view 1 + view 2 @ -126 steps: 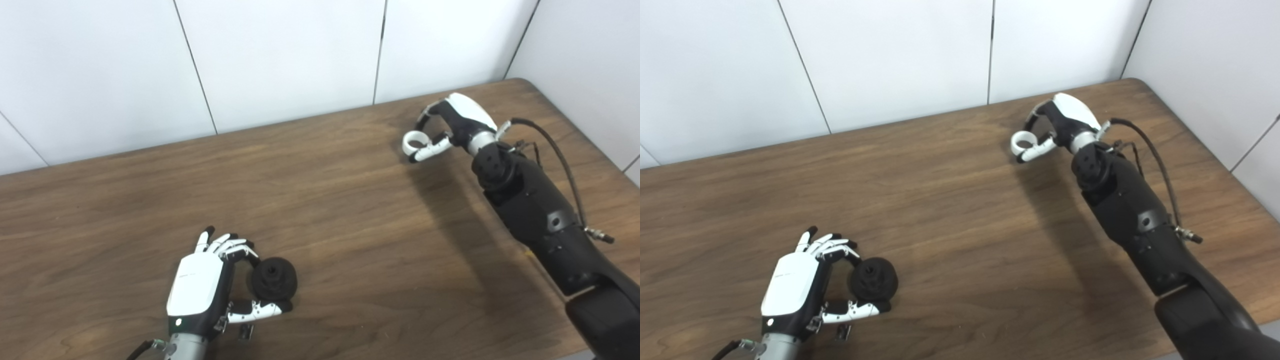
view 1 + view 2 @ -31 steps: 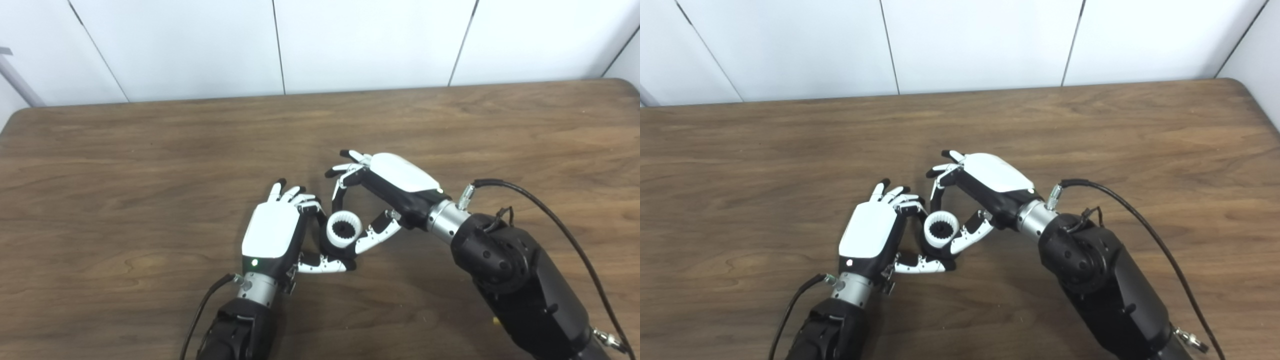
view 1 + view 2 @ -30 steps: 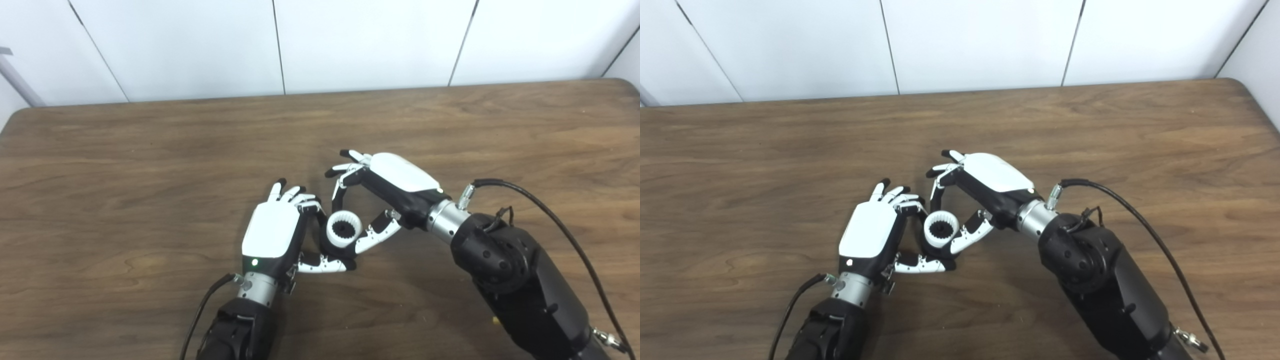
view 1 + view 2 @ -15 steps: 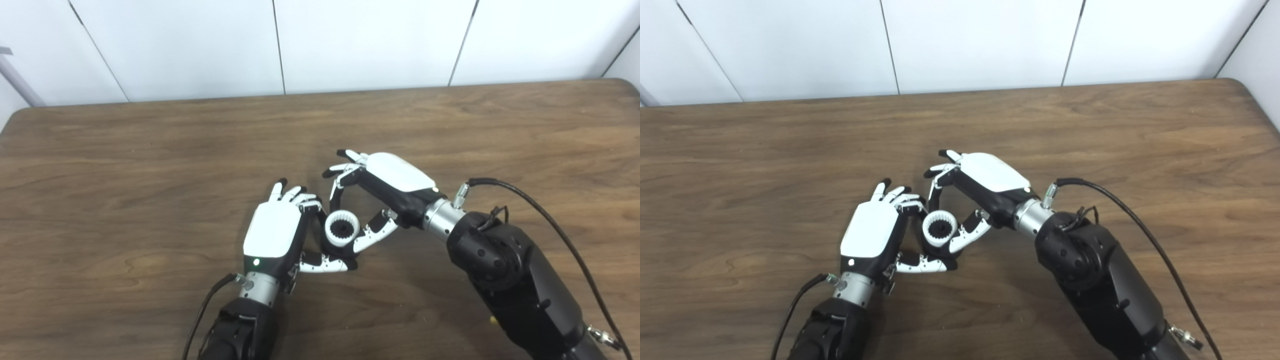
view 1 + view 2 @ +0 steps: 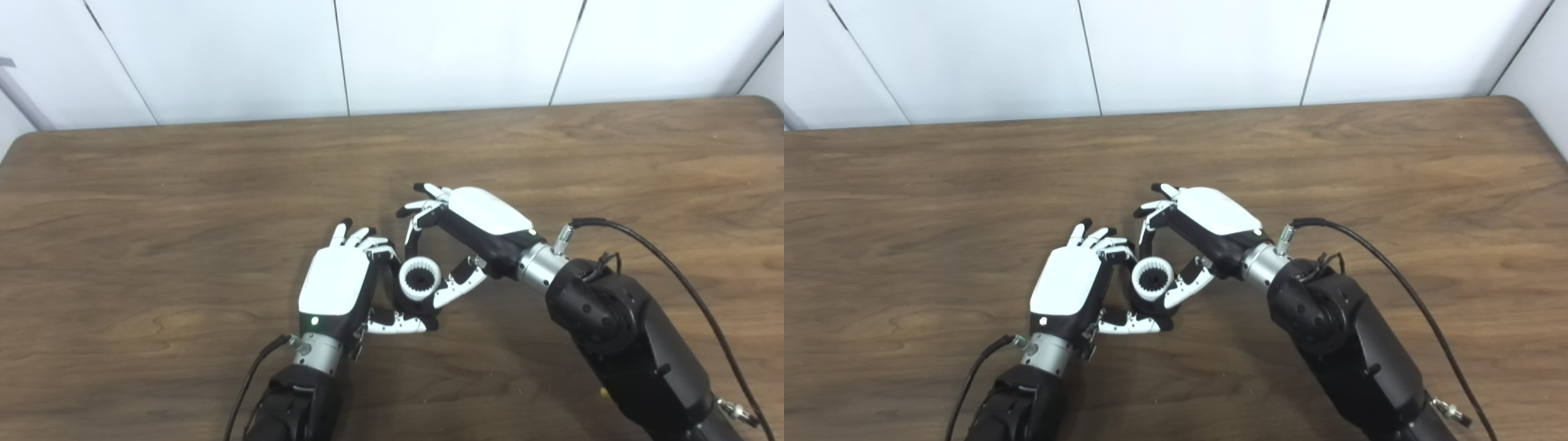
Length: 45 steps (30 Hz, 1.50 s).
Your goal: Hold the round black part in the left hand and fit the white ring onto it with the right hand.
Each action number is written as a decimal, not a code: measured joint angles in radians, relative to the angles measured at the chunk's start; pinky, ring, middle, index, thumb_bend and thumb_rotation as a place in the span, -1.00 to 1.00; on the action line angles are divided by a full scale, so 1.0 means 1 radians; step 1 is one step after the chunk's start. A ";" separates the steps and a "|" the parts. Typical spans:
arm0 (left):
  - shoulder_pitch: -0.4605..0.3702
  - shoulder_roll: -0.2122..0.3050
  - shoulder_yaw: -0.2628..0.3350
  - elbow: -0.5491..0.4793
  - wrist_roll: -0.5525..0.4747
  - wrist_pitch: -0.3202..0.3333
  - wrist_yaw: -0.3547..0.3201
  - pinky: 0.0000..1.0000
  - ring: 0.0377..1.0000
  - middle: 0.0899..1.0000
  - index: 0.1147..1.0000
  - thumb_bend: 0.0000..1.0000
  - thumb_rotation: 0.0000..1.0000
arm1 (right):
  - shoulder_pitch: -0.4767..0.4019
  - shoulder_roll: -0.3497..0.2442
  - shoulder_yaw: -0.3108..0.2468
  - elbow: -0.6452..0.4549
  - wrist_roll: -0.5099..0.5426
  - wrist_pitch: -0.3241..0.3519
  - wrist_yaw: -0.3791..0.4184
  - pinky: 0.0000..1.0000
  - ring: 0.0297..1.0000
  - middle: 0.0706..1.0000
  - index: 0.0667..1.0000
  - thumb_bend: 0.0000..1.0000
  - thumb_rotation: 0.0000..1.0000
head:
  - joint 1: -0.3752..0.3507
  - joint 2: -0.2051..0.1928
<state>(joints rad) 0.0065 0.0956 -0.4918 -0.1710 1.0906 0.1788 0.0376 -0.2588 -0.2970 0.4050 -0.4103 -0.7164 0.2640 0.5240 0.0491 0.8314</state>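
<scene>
Two hands meet near the middle of the brown wooden table (image 5: pixel 184 202), and between them sit one round black part (image 5: pixel 409 302) and one white ring (image 5: pixel 420 278). One black cable (image 5: pixel 667 263) loops from the right forearm; a second, thinner cable (image 5: pixel 248 386) hangs by the left wrist.

Left hand (image 5: pixel 335 288) lies back-up, its arm entering from the near edge. Its fingers curl over the far left side of the black part while the thumb (image 5: pixel 395 324) reaches along the near side, so the hand is clamped on that part. Right hand (image 5: pixel 474 229) comes in from the right, back also up. Its thumb (image 5: pixel 456 288) touches the right side of the ring and one finger (image 5: pixel 411 236) bends down at the far side, pinching the ring between them; the remaining fingers spread loosely toward the far left.

White ring sits on top of the black part, its toothed inner edge facing the cameras, dark inside. Most of the black part is hidden beneath the ring and behind the fingers, with only slivers showing around it. Whether the ring is fully seated or only resting on top cannot be told. Palms of both hands are out of sight, and the right arm is cut off at the near right corner.
</scene>
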 measured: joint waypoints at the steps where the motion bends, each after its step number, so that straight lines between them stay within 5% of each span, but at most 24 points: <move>1: 0.000 0.000 0.000 0.000 0.000 0.000 0.000 1.00 0.74 0.47 -0.17 0.05 -0.88 | 0.000 0.000 -0.001 0.001 0.001 0.000 0.000 1.00 1.00 0.69 -0.11 0.04 -0.72 | 0.000 0.000; 44: -0.003 0.000 -0.003 -0.001 0.000 0.001 -0.006 1.00 0.74 0.47 -0.17 0.05 -0.88 | 0.007 0.000 -0.006 0.018 -0.020 -0.019 0.001 1.00 1.00 0.71 -0.09 0.05 -0.68 | 0.000 0.015; 45: -0.003 0.000 -0.003 -0.001 0.000 0.002 -0.006 1.00 0.74 0.47 -0.17 0.05 -0.88 | 0.007 0.000 -0.006 0.018 -0.021 -0.019 0.001 1.00 1.00 0.72 0.03 0.49 -0.53 | 0.000 0.015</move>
<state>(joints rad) 0.0034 0.0957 -0.4947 -0.1722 1.0908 0.1803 0.0312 -0.2523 -0.2969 0.3994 -0.3918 -0.7376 0.2447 0.5253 0.0491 0.8468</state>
